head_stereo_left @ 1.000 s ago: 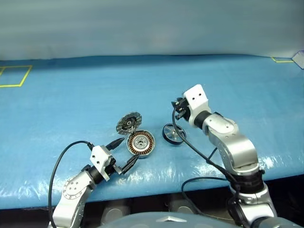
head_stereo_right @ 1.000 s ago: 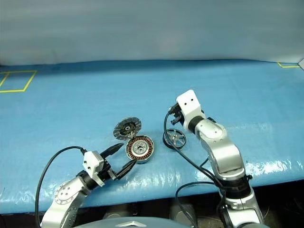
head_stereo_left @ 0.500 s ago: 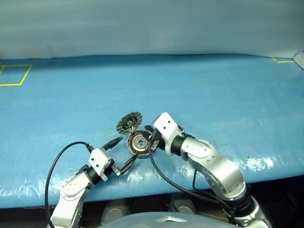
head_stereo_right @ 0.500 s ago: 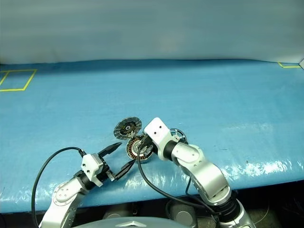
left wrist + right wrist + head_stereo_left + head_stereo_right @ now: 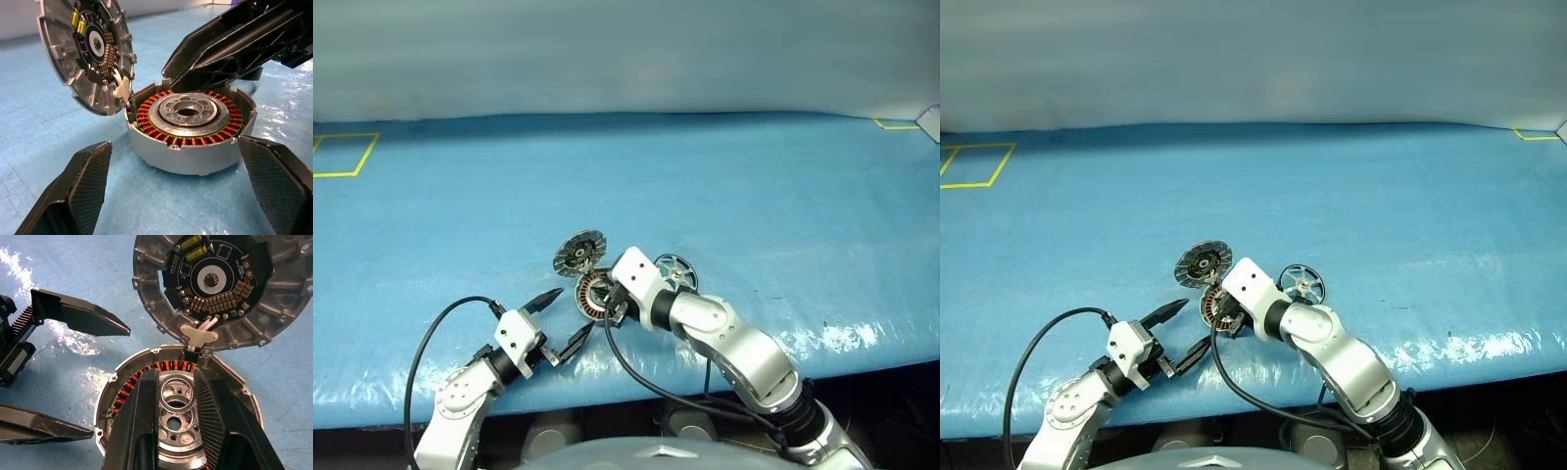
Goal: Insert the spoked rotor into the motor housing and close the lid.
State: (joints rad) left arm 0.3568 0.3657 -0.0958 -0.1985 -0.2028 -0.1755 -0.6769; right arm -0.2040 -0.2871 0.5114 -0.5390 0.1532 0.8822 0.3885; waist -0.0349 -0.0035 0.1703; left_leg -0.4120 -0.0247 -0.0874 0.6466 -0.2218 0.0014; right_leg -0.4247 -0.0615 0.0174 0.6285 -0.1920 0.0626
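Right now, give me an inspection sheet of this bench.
Surface: glossy blue plastic sheet, wrinkled near the front edge.
Job's things: round silver motor housing with copper windings, open, no rotor inside; round grey-silver hinged lid tilted up at the housing's edge, circuit face showing; shiny spoked silver rotor lying on the sheet beside the housing, ungripped.
Clutter: nothing seen.
Claws: left claw wide open, fingers either side of the housing, not touching; right claw part shut on a small metal ring, over the housing's hub.
Cables: black cable loops from the left wrist; second black cable from the right.
Surroundings: yellow tape marks at the far corners; pale wall.
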